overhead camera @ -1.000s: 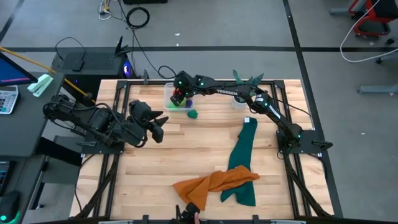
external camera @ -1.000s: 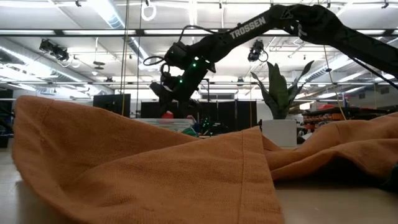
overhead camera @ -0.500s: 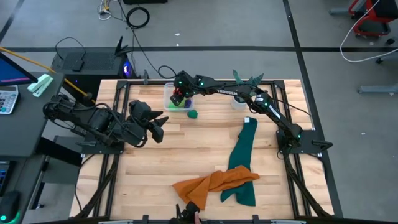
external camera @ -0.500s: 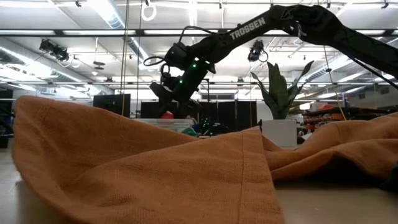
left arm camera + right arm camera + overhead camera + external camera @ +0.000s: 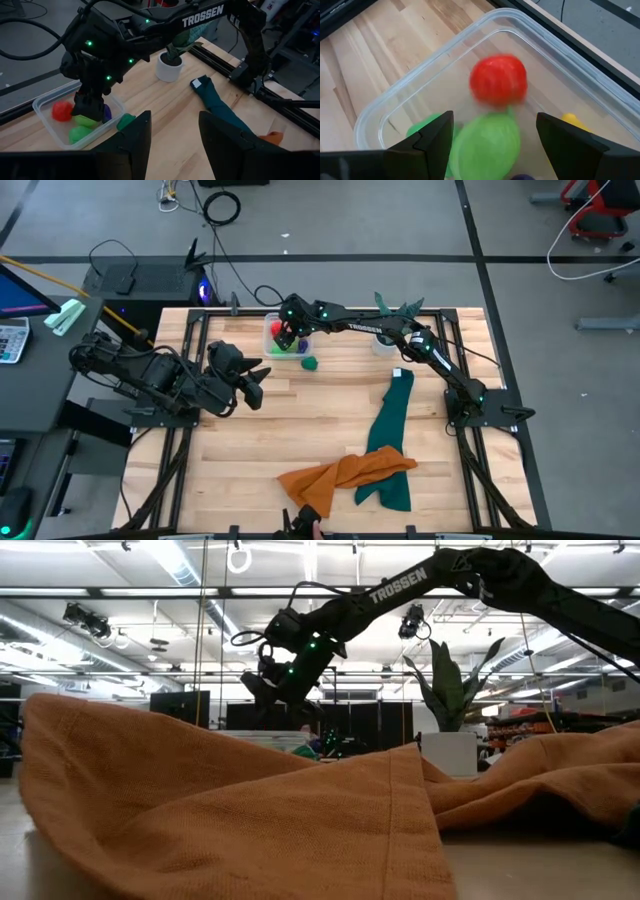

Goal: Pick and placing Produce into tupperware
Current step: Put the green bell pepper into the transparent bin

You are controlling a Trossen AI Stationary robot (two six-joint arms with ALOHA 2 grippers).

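Note:
The clear tupperware (image 5: 270, 325) stands at the table's far edge, left of centre. In it lie a red piece of produce (image 5: 499, 80), two light green ones (image 5: 487, 145) (image 5: 80, 134), a purple one (image 5: 107, 113) and a yellow one (image 5: 572, 120). A dark green piece (image 5: 310, 363) rests on the table just right of the container. My right gripper (image 5: 495, 125) hangs open over the tupperware, holding nothing; the red piece shows blurred beyond its fingers. My left gripper (image 5: 172, 125) waits open and raised at the table's left.
A white pot with a spiky plant (image 5: 385, 340) stands to the right of the tupperware. A dark green cloth (image 5: 390, 430) lies right of centre, and an orange cloth (image 5: 340, 475) lies at the near edge, filling the low view's foreground.
The red piece, seen at my right gripper's fingers before, has dropped into the tupperware's far part. Both arms have kept their places.

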